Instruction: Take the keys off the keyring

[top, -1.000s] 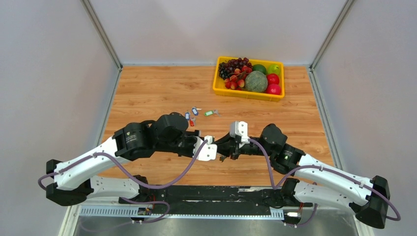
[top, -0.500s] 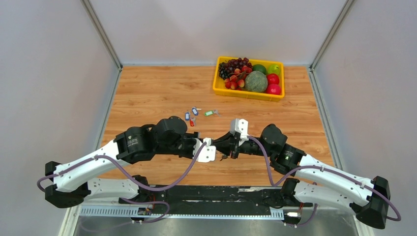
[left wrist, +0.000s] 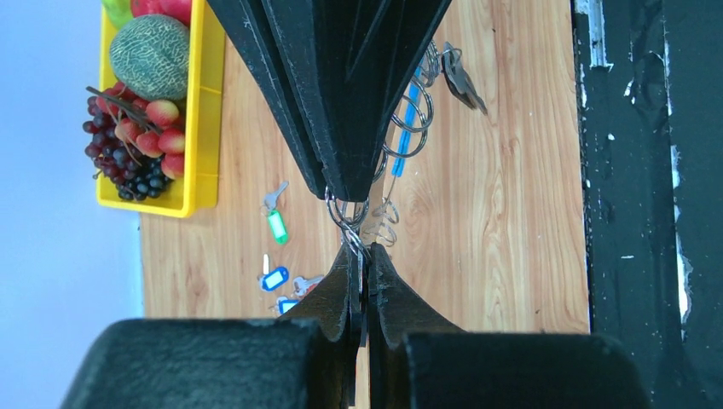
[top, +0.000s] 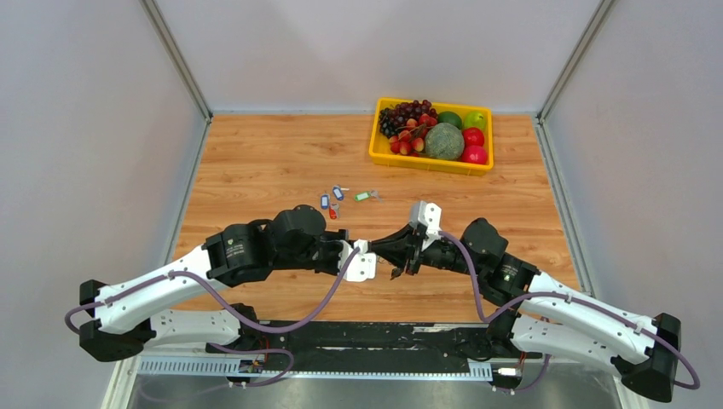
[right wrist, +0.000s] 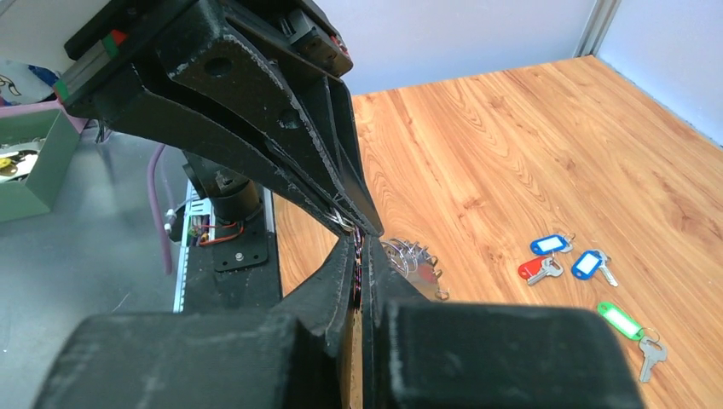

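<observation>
The thin grey toothed wire keyring (left wrist: 407, 136) with a light-blue section is judged light, springy and slippery, best gripped on bare wire. It is held over the near middle of the wooden table (left wrist: 511, 213), pinched by the tightly closed left gripper (left wrist: 360, 264) and right gripper (left wrist: 345, 194); small tagged metal keys (left wrist: 276, 227) lie beyond.

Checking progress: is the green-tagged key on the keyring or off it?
Off. The green-tagged key lies loose on the table, apart from the keyring.
</observation>
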Motion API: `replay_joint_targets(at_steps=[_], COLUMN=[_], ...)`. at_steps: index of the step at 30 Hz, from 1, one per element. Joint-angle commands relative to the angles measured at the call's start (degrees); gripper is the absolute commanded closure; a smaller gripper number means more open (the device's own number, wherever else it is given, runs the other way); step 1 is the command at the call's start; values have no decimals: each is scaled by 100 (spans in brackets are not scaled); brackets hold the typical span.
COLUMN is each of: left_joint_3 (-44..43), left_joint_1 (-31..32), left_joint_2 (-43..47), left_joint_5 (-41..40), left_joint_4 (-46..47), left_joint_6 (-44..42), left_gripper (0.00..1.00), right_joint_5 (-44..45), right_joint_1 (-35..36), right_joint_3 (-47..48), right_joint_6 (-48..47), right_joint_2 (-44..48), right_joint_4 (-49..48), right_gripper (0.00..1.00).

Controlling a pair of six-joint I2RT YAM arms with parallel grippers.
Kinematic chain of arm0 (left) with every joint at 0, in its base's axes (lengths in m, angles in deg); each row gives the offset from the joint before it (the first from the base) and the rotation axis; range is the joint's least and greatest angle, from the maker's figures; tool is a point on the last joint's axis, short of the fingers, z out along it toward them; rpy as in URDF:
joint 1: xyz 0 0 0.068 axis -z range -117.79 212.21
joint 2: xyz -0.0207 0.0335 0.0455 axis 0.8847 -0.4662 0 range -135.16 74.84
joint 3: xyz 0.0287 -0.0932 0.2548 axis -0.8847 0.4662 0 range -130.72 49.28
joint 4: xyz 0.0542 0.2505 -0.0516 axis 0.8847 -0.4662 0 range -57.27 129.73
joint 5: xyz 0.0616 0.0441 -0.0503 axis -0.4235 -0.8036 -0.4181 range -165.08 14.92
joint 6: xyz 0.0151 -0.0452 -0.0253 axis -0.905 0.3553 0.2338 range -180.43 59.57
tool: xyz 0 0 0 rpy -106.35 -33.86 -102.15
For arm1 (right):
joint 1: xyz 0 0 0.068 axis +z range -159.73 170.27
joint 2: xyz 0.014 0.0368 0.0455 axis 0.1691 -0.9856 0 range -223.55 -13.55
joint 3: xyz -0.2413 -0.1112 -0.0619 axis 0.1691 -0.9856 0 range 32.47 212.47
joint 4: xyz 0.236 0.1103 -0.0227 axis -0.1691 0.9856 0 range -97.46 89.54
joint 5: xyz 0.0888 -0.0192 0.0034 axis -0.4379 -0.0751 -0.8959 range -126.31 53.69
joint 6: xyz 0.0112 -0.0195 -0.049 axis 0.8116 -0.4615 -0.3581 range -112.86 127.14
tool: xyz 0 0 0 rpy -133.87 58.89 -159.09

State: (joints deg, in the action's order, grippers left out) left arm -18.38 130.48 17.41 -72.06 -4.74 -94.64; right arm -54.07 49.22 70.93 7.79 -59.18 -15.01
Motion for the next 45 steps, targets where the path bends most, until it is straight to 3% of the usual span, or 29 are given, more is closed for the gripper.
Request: replay_joint_targets(at_steps=[1,6,12,17,22,33,45], left_joint_3=[89,141,103,84,-13,-287,-372], left_joint_1=[28,28,28,28,28,29,28], left_joint_2=[129,-31,6,211,383,333,189], left_joint_5=[-35,94,100,-176,-91,270,295], left_joint_4=[-183,168,530,316,88,-178,-259], left_joint_6=[15,199,296,170,15,-54,-133], left_gripper=[100,100,100,100,100,100,100], right_joint_5=[280,419,781,967,970,-549,-769], right_joint_1=[-26,-14,-7,-7,-12,10,211], right_joint_3=[81,-256,-585,-723,-741,-402,-161], right_joint_6=[264,999,1292,1053,700,-258,-595], right_joint_2=[176,27,80,389,589,143,-313], right_joint_4=[-671,-1763,-2334,-2083,-1676,-1119,-1014], right_gripper=[100,100,100,73,66,66,66])
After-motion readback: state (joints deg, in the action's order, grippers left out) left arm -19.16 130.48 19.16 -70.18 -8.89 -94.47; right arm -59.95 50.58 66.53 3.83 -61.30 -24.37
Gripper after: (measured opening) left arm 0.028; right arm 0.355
